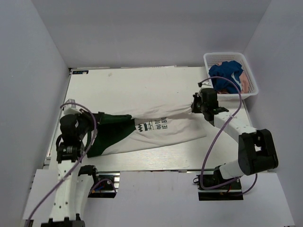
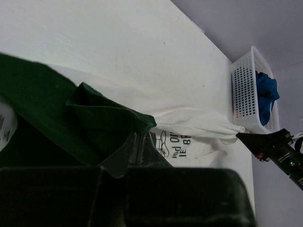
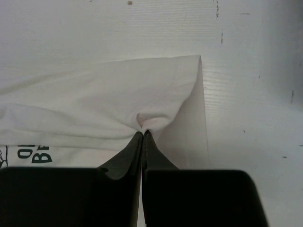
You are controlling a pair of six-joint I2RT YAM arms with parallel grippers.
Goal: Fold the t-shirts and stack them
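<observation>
The cream t-shirt (image 1: pixel 161 127) with dark green sleeves and black print lies stretched across the table between my two grippers. My left gripper (image 1: pixel 87 124) is shut on its dark green sleeve end (image 2: pixel 94 127) at the left. My right gripper (image 1: pixel 195 108) is shut on the cream hem (image 3: pixel 151 120) at the right; a pinch of cloth bunches at the fingertips (image 3: pixel 137 144). The blue t-shirt (image 1: pixel 226 74) and the dusty pink one (image 1: pixel 247 84) lie crumpled in the basket. The blue one also shows in the left wrist view (image 2: pixel 265 94).
The white plastic mesh basket (image 1: pixel 221 57) stands at the table's far right corner, also seen in the left wrist view (image 2: pixel 244 90). Grey walls close in on the left, back and right. The right arm's black body (image 2: pixel 277 151) shows beyond the shirt.
</observation>
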